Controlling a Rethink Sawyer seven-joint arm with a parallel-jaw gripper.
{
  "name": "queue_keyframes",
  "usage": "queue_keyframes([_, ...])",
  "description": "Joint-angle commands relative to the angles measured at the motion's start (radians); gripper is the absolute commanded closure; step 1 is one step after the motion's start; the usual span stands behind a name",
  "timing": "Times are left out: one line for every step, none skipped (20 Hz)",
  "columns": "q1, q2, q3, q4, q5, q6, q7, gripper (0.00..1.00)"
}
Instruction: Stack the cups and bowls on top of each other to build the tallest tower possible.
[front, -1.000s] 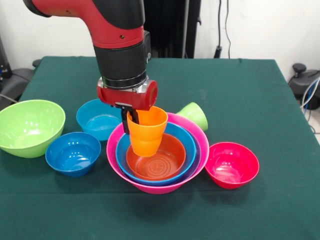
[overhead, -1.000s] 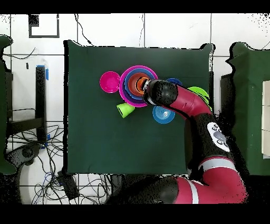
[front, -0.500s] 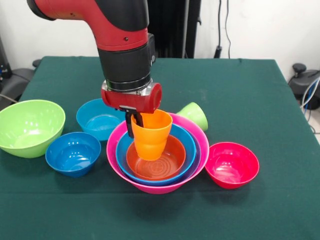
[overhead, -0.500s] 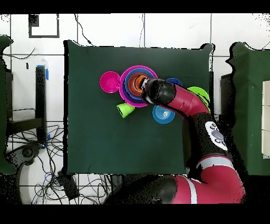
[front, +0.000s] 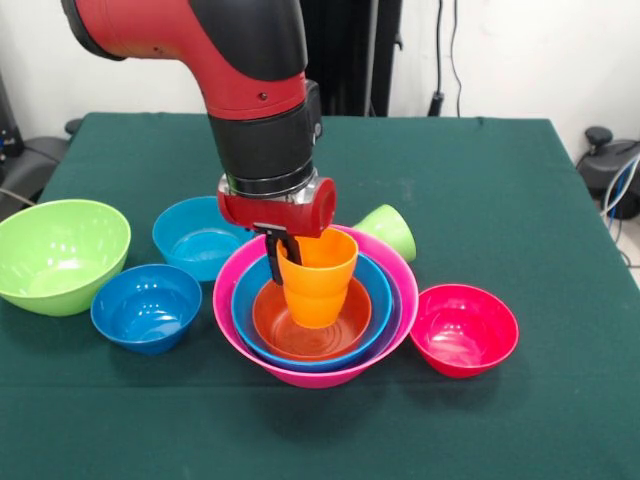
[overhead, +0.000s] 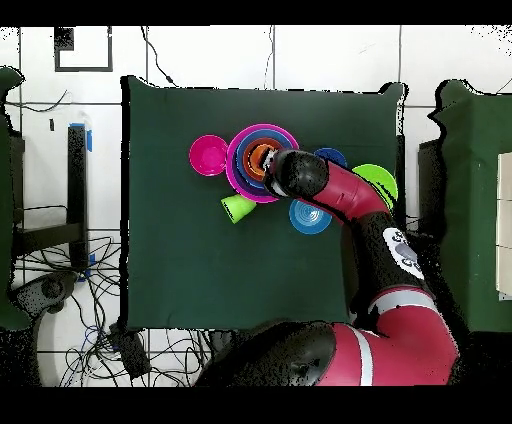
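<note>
My gripper (front: 283, 256) is shut on the rim of the orange cup (front: 317, 279), holding it upright inside the tower (front: 315, 305). That tower is a nest: big pink bowl (front: 240, 330) outermost, a purple rim, a blue bowl (front: 372, 290), and an orange bowl (front: 300, 335) innermost. The cup's base sits low in the orange bowl; whether it touches is unclear. A lime green cup (front: 388, 230) lies on its side behind the tower. From overhead the arm covers the gripper, and only part of the tower (overhead: 250, 160) shows.
Loose bowls ring the tower: a large lime green bowl (front: 58, 253), a sky blue bowl (front: 195, 236) and a dark blue bowl (front: 146, 306) on the left, a red-pink bowl (front: 464, 328) on the right. Dark green cloth (front: 470, 190) covers the table.
The gripper has carried the orange cup to the right and lower, from the orange bowl's left side down to its middle.
</note>
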Motion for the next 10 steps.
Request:
queue_keyframes([0.028,0.018,0.104,0.062,0.025,-0.059,0.132,1.0])
queue_keyframes([0.027,0.017,0.104,0.064,0.024,-0.059,0.132,1.0])
queue_keyframes([0.026,0.016,0.105,0.066,0.023,-0.059,0.131,1.0])
queue_keyframes([0.025,0.014,0.106,0.069,0.022,-0.058,0.13,1.0])
queue_keyframes([0.023,0.012,0.108,0.072,0.021,-0.057,0.129,1.0])
queue_keyframes([0.023,0.01,0.107,0.075,0.02,-0.056,0.129,1.0])
queue_keyframes([0.023,0.009,0.107,0.076,0.019,-0.056,0.129,1.0])
queue_keyframes([0.022,0.01,0.107,0.076,0.017,-0.059,0.129,1.0])
queue_keyframes([0.021,0.012,0.108,0.076,0.016,-0.061,0.128,1.0])
queue_keyframes([0.018,0.014,0.108,0.075,0.013,-0.064,0.125,1.0])
